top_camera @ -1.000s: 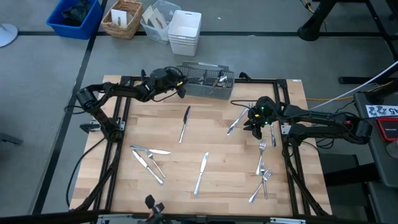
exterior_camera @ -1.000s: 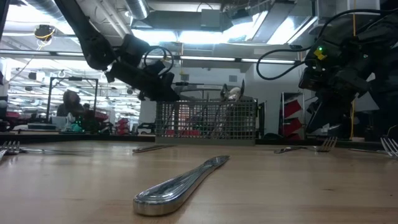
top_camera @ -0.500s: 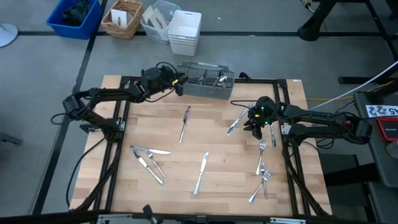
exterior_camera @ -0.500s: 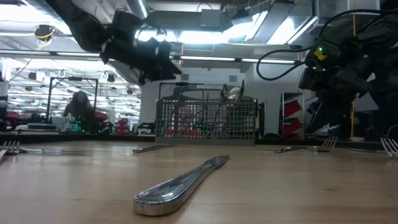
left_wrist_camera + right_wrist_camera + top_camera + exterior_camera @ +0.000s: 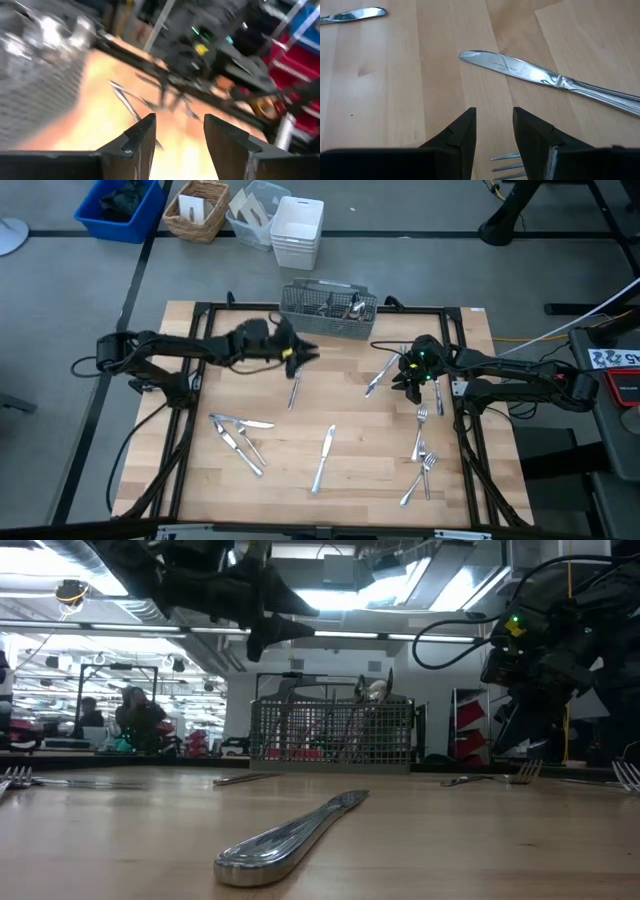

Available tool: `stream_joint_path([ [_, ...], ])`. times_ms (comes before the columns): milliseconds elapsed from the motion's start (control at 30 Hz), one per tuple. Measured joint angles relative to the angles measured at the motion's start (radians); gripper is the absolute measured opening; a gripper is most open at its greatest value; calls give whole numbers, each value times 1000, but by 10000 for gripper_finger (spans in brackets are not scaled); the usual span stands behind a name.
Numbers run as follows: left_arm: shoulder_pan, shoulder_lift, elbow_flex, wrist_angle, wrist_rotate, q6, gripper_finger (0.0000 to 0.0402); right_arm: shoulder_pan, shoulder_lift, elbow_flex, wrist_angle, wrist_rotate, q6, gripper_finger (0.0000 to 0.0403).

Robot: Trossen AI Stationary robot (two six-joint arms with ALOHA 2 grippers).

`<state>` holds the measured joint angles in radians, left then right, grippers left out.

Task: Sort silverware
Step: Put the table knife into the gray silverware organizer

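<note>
From above, printed black characters show on a white label at the right edge. The wire-mesh caddy sits at the middle of the tabletop's far edge with a few utensils standing in it. The left gripper hovers just in front of the caddy, over the blade end of a table knife that lies on the wooden tabletop; motion blur smears its tips. The right gripper hangs near the right edge beside a knife-and-fork cluster. Loose silverware is scattered about: crossed knives toward the left edge, a lone knife near the front middle, and forks down the right side. Beyond the table's far edge stand a blue bin, a wicker basket and a white bin.

At table height, a knife handle fills the foreground; the caddy stands behind it, and the left arm is cut off at the top.

The left wrist view is badly blurred; its fingers stand apart with nothing between them.

The right wrist view shows its fingers parted and empty above the wood, a knife beyond them, fork tines partly hidden between them, and another utensil's tip cut off at the edge.
</note>
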<state>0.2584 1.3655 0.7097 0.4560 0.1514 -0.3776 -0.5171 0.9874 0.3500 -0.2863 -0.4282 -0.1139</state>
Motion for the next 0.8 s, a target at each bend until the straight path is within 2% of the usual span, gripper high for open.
stream_joint_path([
  [67,-51,0,0,-40,-20,0,159,0,0,0,0,0,0,131],
  [200,-140,0,0,-138,-125,-14,159,0,0,0,0,0,0,131],
  [367,-204,0,0,-224,-198,-85,159,0,0,0,0,0,0,131],
  [467,-225,0,1,-287,-210,-139,159,0,0,0,0,0,4,131],
  [600,-235,0,1,-449,-216,-232,159,0,0,0,0,0,5,131],
  [800,-205,24,1,-600,-294,-352,159,0,0,0,1,0,6,131],
])
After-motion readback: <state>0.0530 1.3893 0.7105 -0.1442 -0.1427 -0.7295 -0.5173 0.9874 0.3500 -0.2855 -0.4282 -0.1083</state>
